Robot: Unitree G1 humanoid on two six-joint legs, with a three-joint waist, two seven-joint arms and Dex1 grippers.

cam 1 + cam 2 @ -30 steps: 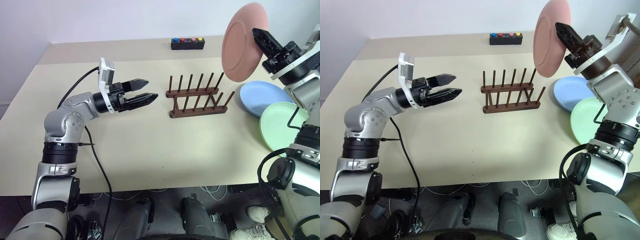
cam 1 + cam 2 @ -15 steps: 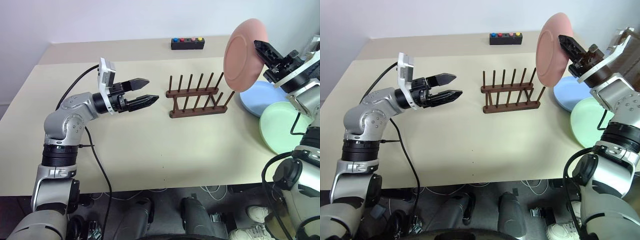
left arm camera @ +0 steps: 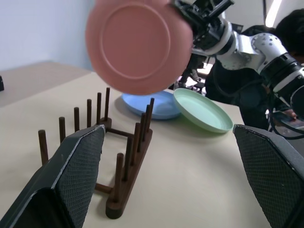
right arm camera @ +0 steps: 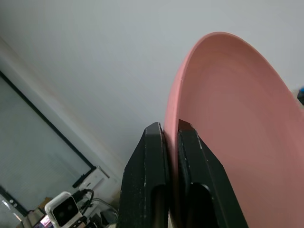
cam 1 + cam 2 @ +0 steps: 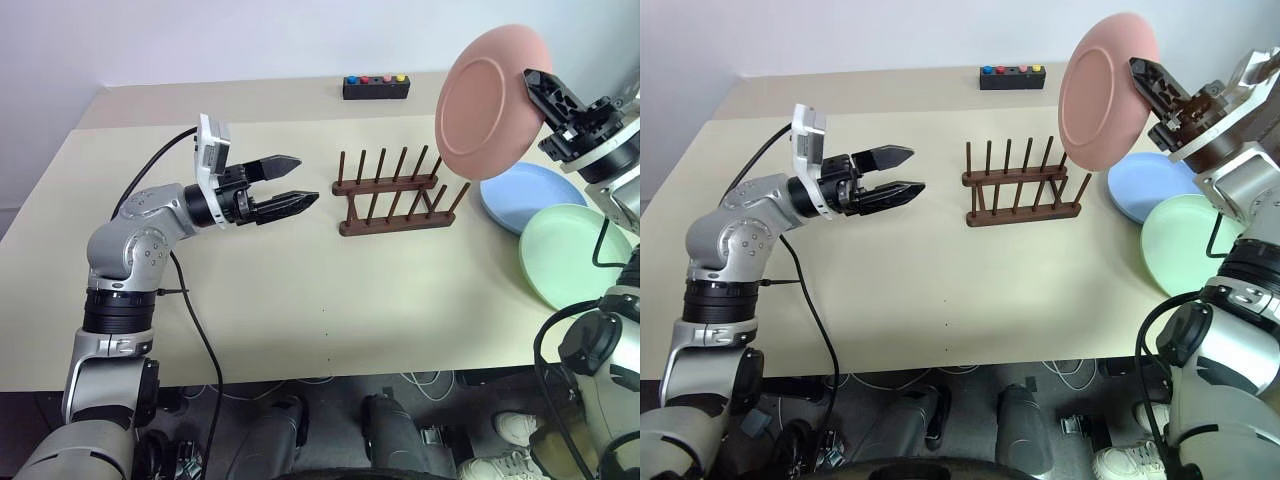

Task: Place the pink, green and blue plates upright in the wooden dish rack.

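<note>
We are holding the pink plate (image 5: 490, 102) up in the air above the rack (image 5: 393, 195), pinched tight in our right claw (image 5: 548, 93). Our left claw (image 5: 290, 184) is waiting wide open beside the rack. The rack is holding no plates. The blue plate (image 5: 530, 195) and green plate (image 5: 570, 250) are lying flat beside the rack.

blue plate (image 5: 530, 195) partly behind pink plate (image 5: 490, 100), green plate (image 5: 572, 252) overlapping it
</note>
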